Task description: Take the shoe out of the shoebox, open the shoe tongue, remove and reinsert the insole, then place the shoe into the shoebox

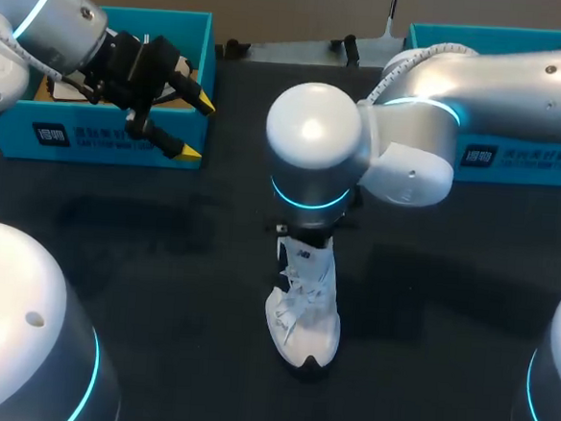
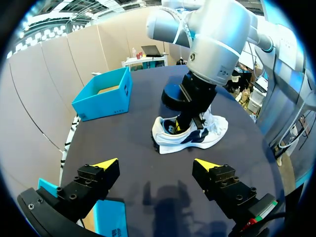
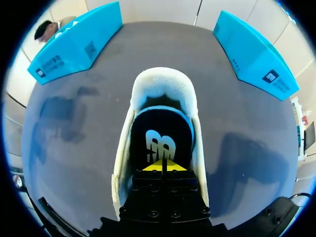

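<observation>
Right wrist view looks down into the white lace-up sneaker [image 3: 163, 81], where the right gripper [image 3: 162, 165] keeps its yellow tips pressed together (nothing visibly pinched between them) just over the black, blue-edged insole [image 3: 160, 131], with the padded heel collar ahead of it. On the head view's clock face the sneaker stands upright on the dark table [image 1: 161, 260] just below centre. Its long axis runs 12 to 6 with the toe at 6, outside the left blue cardboard shoebox [image 1: 190, 64] at 10 and the right blue cardboard shoebox [image 1: 515, 155] at 2. Lifting the insole likely falls to the right arm, far nearer than the left gripper [image 1: 195, 127], which hangs with fingers apart at 10 o'clock.
</observation>
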`<state>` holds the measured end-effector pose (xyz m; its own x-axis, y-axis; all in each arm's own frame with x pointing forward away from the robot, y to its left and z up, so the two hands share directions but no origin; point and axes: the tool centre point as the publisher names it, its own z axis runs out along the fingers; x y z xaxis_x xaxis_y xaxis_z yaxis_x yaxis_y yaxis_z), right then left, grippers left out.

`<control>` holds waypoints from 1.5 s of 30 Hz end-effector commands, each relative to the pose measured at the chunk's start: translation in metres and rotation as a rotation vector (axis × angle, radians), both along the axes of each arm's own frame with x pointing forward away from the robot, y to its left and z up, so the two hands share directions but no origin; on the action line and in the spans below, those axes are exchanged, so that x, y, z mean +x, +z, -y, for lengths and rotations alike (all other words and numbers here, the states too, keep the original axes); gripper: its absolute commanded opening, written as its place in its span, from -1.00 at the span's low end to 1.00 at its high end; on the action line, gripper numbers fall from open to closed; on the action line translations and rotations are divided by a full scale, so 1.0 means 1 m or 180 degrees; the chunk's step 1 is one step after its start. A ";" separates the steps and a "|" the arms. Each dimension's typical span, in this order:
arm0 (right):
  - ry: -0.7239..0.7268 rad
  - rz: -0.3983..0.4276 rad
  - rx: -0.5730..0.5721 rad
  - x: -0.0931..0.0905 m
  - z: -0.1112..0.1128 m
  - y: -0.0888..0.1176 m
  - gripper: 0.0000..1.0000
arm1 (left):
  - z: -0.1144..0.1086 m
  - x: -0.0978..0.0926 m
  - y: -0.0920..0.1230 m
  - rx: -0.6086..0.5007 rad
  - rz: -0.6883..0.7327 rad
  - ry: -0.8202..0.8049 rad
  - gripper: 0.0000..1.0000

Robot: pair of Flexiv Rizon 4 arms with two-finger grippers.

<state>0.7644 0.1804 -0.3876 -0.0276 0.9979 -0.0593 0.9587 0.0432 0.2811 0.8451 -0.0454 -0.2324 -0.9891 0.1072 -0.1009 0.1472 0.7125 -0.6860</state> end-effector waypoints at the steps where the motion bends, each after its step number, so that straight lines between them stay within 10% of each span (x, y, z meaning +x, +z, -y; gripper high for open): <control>1: 0.0008 0.0078 0.0007 -0.001 0.004 0.017 -1.00 | -0.001 -0.001 0.000 0.0007 0.0003 0.0001 1.00; 14: 0.0068 0.0430 -0.0008 0.033 -0.001 0.019 -1.00 | -0.001 -0.001 0.000 0.0007 0.0003 0.0001 1.00; 45: 0.0238 0.0358 0.0030 0.059 -0.010 -0.016 -1.00 | -0.001 -0.001 0.000 0.0007 0.0003 0.0001 1.00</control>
